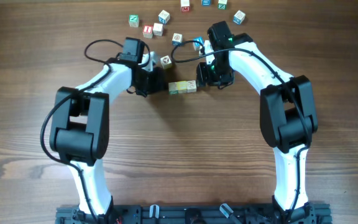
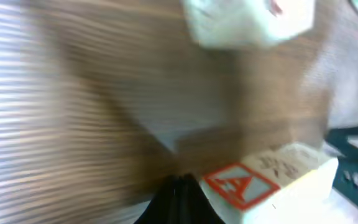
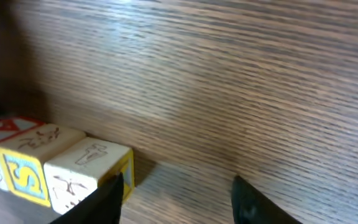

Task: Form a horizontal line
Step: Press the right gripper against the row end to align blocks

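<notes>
Beside right end effector (image 3: 179,202): horizontal line (image 1: 183,87), apparently 3 cubes (image 3: 86,165) touching.

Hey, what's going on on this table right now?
Two robot arms are lining up small letter cubes on a wooden table. A short row of cubes lies edge to edge in the middle. The left gripper is at its left end, and the right gripper is open beside its right end. Loose cubes lie scattered beyond.

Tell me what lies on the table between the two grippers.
Overhead view: the short row of pale wooden letter cubes, lying edge to edge between the left gripper and the right gripper.
</notes>
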`<action>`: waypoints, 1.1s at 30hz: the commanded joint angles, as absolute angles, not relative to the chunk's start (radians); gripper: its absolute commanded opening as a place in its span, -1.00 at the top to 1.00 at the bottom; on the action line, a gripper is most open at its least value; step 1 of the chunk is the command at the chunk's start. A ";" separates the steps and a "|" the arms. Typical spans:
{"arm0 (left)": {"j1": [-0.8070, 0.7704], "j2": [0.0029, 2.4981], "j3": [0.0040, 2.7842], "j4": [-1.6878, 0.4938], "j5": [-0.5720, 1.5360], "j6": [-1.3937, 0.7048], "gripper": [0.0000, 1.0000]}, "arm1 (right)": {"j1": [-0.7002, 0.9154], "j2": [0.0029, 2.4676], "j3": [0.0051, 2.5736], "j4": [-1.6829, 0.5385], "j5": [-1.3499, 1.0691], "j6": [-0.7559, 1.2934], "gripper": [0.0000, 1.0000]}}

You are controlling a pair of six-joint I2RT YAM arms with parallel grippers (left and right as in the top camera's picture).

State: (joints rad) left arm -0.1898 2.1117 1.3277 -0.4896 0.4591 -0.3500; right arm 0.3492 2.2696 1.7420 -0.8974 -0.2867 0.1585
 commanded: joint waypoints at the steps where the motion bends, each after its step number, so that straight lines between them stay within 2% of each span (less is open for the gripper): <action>1: -0.107 2.219 1.254 -0.532 0.175 -0.402 0.92 | 0.356 2.188 1.769 -0.901 -0.280 0.042 -0.34; 5: -0.089 2.215 1.254 -0.523 0.221 -0.401 0.92 | 0.356 2.144 1.769 -0.890 -0.279 -0.001 -0.46; 8: -0.102 2.215 1.254 -0.512 0.220 -0.401 0.92 | 0.356 2.135 1.769 -0.893 -0.276 0.019 -0.41; 12: -0.132 2.215 1.254 -0.512 0.256 -0.399 0.92 | 0.356 2.136 1.769 -0.916 -0.222 0.135 0.03; 13: -0.149 2.215 1.254 -0.512 0.289 -0.383 0.92 | 0.356 2.136 1.769 -0.920 -0.199 0.168 0.26; 14: -0.163 2.215 1.254 -0.512 0.315 -0.361 0.92 | 0.356 2.136 1.766 -0.919 -0.192 0.176 0.40; 17: -0.191 2.215 1.254 -0.521 0.329 -0.344 0.92 | 0.356 2.136 1.735 -0.896 -0.145 0.187 0.61; 24: -0.235 2.215 1.254 -0.524 0.341 -0.344 0.92 | 0.356 2.136 1.597 -0.752 -0.142 0.218 0.72; 33: -0.244 2.215 1.254 -0.514 0.340 -0.344 0.92 | 0.356 2.136 1.465 -0.565 -0.317 0.241 0.83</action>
State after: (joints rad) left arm -0.2291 2.1036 1.3277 -0.4870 0.4435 -0.3683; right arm 0.3519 2.1483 1.4803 -0.5846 -0.2268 0.2234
